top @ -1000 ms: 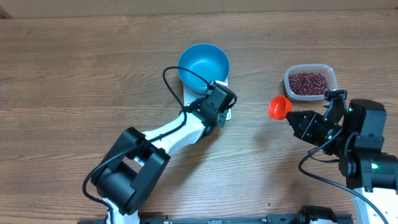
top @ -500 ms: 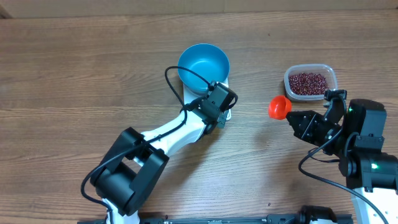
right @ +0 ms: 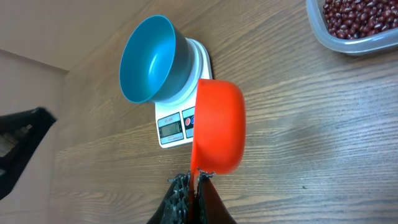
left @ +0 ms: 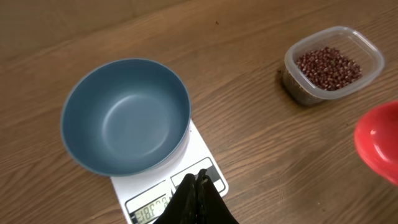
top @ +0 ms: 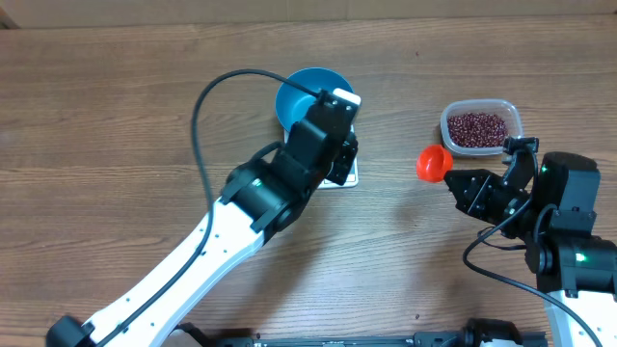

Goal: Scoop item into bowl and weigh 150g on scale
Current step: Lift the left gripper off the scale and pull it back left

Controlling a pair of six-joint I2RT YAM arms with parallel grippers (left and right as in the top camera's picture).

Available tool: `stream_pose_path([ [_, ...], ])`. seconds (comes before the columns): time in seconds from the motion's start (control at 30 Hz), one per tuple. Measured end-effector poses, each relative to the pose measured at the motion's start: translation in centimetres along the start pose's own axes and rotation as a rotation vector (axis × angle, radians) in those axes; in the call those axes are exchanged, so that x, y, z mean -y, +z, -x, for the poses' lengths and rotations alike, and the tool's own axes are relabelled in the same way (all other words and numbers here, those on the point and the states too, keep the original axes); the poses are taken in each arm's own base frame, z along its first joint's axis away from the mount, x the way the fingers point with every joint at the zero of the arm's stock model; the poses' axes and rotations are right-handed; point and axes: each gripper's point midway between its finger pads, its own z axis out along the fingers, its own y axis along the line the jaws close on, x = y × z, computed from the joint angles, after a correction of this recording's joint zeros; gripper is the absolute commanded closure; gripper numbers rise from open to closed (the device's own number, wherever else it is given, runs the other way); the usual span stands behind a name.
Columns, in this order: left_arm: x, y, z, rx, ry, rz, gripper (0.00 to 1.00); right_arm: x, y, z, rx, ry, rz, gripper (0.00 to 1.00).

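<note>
Our left arm point(top: 246, 207) comes in from 7 o'clock in the overhead view and stretches out long toward 1 o'clock, with the wrist ending near the middle. The left gripper point(left: 199, 180) has both dark fingers pressed tight together with nothing between them. Our right arm point(top: 569, 226) sits bunched up at 4 o'clock, forearm aimed toward 10 o'clock. The right gripper point(right: 194, 182) is pinched on the handle of the orange scoop point(right: 217, 127).
</note>
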Motion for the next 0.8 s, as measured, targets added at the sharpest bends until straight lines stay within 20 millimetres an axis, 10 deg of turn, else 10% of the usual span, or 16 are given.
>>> stream_pose_path([
  [0.8,-5.9,-2.0,-1.9,-0.106,-0.048,0.02,0.96,-0.5,0.0,1.1,0.043,-0.026,0.02,0.96],
])
